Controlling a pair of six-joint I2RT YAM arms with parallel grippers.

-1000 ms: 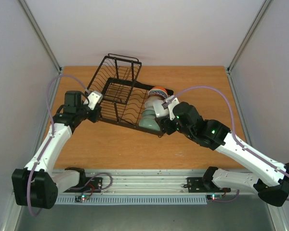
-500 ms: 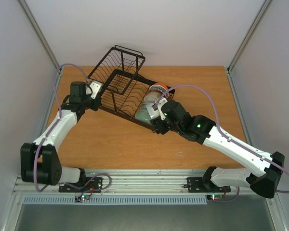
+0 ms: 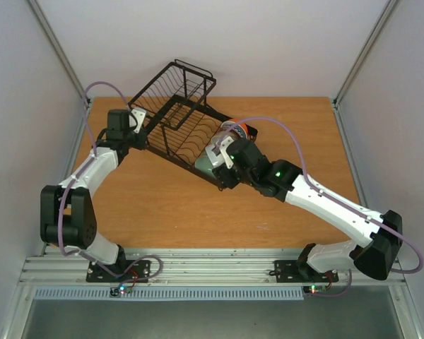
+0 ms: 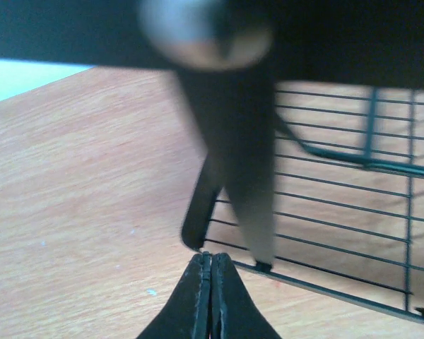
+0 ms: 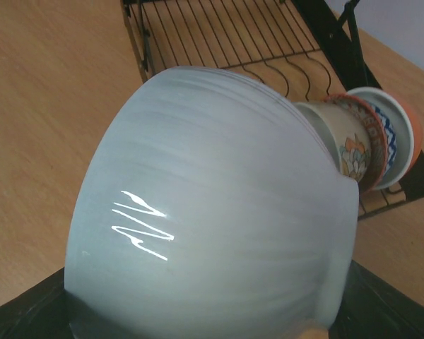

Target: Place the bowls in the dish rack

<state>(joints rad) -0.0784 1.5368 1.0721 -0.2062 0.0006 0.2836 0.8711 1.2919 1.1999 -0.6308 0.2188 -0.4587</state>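
the dish rack (image 3: 177, 134) has swung clockwise; my left gripper (image 4: 210, 260) is pressed closed at its corner, my right gripper (image 3: 218, 164) spread wide, clasping a pale green bowl (image 5: 212, 205).

The dish rack (image 3: 171, 120) lies slantwise on the table (image 3: 162, 205), toward its far left, with its basket section (image 3: 191, 70) at the far end. My left gripper (image 3: 137, 124) sits at the rack's left corner, the wires just beyond it and to its right. The bowls (image 3: 230, 134) stand in a row in the rack's near right end. My right gripper (image 3: 222, 159) is there, with the large bowl (image 5: 212, 212) between its fingers and the smaller ones behind it.
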